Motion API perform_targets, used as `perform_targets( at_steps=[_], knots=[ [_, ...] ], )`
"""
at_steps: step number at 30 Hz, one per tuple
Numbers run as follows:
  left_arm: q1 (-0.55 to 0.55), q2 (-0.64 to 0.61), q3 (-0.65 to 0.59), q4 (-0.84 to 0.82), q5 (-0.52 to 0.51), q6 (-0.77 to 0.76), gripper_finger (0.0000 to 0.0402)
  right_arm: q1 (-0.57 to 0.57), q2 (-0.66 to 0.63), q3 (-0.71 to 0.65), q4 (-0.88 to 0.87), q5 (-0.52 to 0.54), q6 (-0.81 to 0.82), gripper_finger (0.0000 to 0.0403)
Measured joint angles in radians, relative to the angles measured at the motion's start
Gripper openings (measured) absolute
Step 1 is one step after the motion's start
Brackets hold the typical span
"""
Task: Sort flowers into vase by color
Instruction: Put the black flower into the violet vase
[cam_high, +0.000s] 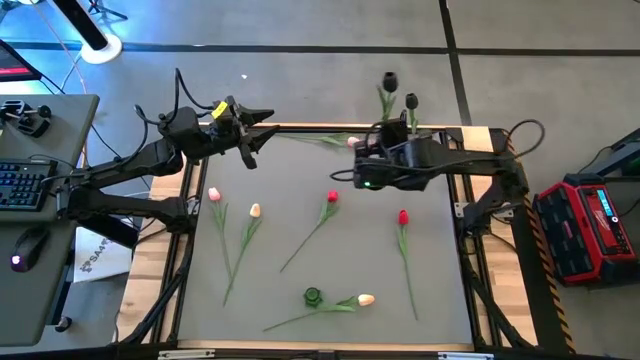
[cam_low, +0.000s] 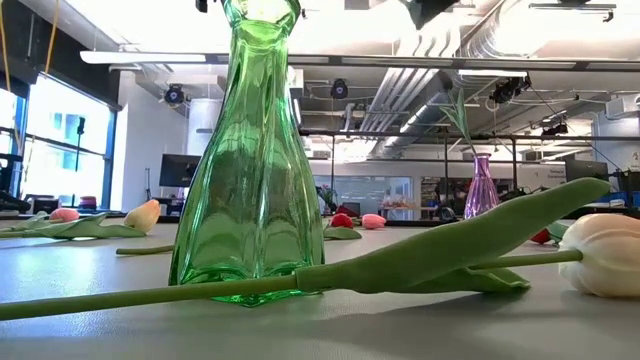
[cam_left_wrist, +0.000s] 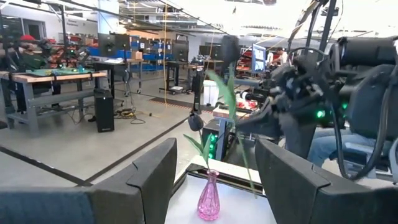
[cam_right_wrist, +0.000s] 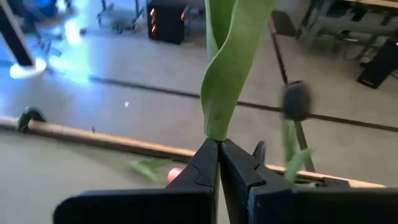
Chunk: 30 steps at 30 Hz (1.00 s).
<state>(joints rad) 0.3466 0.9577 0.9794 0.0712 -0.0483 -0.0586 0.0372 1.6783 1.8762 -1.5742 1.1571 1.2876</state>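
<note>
Flowers lie scattered on the grey worktop: nearest, a cream tulip beside the green vase; farther in, two red tulips and a pink tulip. At the far edge, right claw is clamped on a dark tulip's green stem near the pink vase. Left claw hovers with its fingers apart.

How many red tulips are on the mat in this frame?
2. One red tulip lies mid-mat, the second red tulip just right of it, nearer the right arm, which may hide others.
</note>
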Motion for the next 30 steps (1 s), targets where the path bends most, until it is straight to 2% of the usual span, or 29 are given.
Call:
perform_targets(
  at_steps=[5,14,20,25,30],
  knots=[
    [0.000,0.000,0.000,0.000,0.000,0.000,0.0206,0.030,-0.102,-0.094,0.006,0.114,0.038,0.0000],
    [-0.001,0.000,0.000,0.000,0.000,0.000,0.0206,0.073,-0.394,-0.482,0.065,0.189,0.178,0.0000],
    [0.000,0.000,0.000,0.000,0.000,0.000,0.0206,0.151,-0.579,-0.690,0.122,0.193,0.178,0.0000],
    [0.000,0.000,0.000,0.000,0.000,0.000,0.0206,0.210,-0.722,-0.811,0.131,0.220,0.164,0.0000],
    [0.000,0.000,0.000,0.000,0.000,0.000,0.0206,0.251,-0.851,-0.872,0.137,0.251,0.038,0.0000]
  ],
)
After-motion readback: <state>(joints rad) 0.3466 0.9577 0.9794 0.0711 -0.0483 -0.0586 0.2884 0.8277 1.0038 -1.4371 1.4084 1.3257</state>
